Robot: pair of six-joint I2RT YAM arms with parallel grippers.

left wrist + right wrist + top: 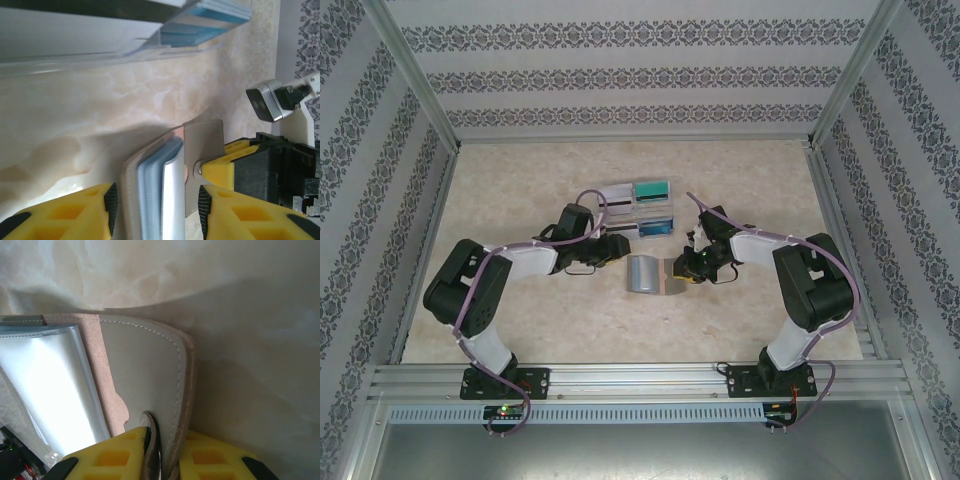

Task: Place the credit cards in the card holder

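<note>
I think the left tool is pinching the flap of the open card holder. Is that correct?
No. It is the right tool that is pinching the flap of the open card holder, as the right wrist view shows.

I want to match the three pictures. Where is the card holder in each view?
Top external: card holder near picture centre.
Left wrist: card holder at bottom centre.
Right wrist: card holder at left and middle.
Shared landmark: its grey flap, held by the right pincer.
</note>
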